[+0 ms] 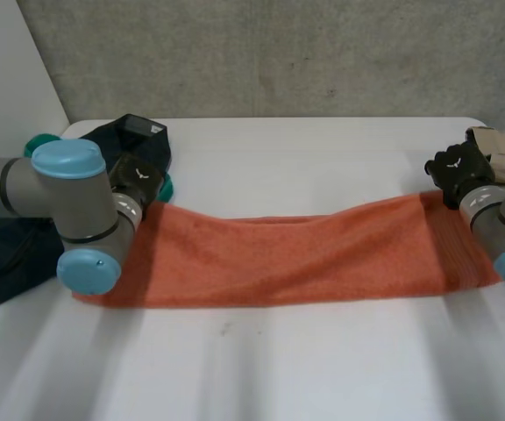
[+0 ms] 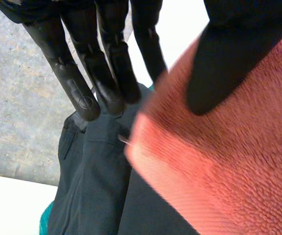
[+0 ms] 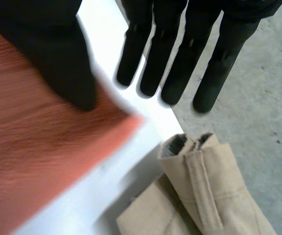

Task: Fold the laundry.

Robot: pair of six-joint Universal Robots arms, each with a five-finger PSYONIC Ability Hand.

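Across the white surface (image 1: 305,149) lay the orange towel (image 1: 288,259), spread lengthwise between the two arms. The left hand (image 1: 138,180) sat at the towel's far left corner. In the left wrist view its fingers (image 2: 75,83) were straight and spread above a dark garment (image 2: 97,186), with the thumb lying on the orange pile and the towel's corner held up between it and the fingers. The right hand (image 1: 458,171) was at the far right corner. In its own wrist view the thumb rested on the cloth while the straight fingers (image 3: 180,63) reached past the towel's corner toward the surface's edge, apart from the thumb. A beige garment (image 3: 204,196) lay just beyond them, near the towel but not touching it.
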